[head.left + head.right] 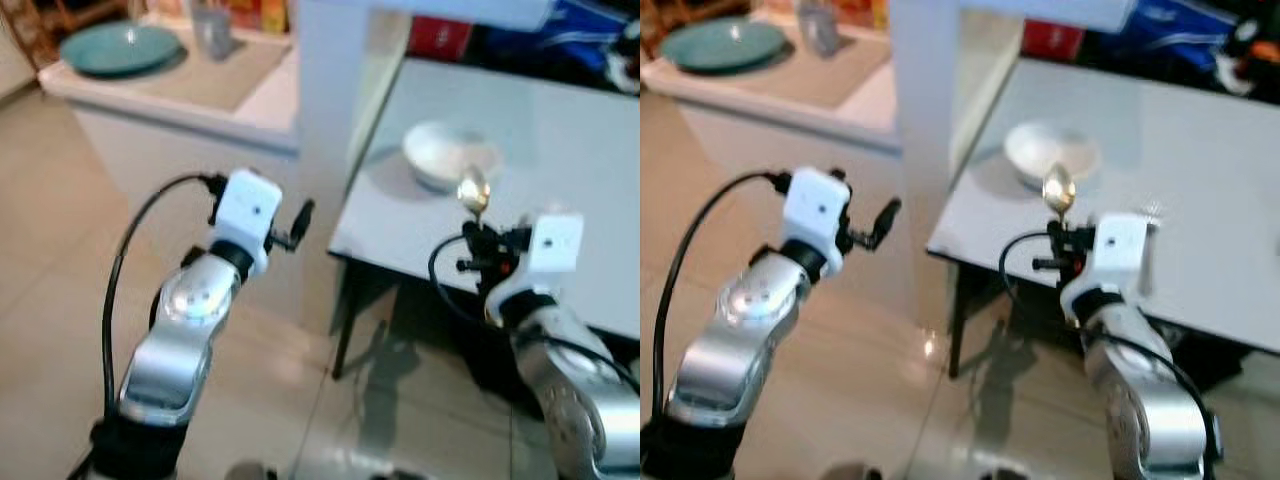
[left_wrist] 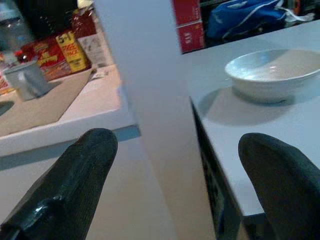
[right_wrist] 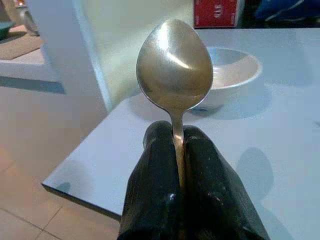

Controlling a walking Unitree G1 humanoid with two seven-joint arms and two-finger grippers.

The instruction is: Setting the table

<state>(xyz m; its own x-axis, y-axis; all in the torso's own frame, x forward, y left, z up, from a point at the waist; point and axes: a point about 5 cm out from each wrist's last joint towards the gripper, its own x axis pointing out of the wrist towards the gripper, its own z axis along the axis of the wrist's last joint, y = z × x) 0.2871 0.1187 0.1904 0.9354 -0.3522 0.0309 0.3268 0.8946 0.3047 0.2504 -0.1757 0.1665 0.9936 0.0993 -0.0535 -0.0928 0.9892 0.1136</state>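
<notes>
At the table's near corner, the right gripper [image 3: 182, 150] is clamped on the handle of a spoon [image 3: 175, 67], bowl end upward, held above the table [image 1: 560, 170] edge. A white bowl [image 1: 445, 155] sits on the table just beyond the spoon. Step in hand, by judgement: carrying the spoon to its place beside the bowl. Next move calls for advancing over the surface, lowering, then releasing flat near the bowl. Open tabletop lies to the bowl's right and front. A white pillar [image 1: 330, 150] stands close on the left; keep clear of it. The left gripper [image 1: 290, 228], fingers [image 2: 75, 185] spread wide and empty, faces the pillar.
</notes>
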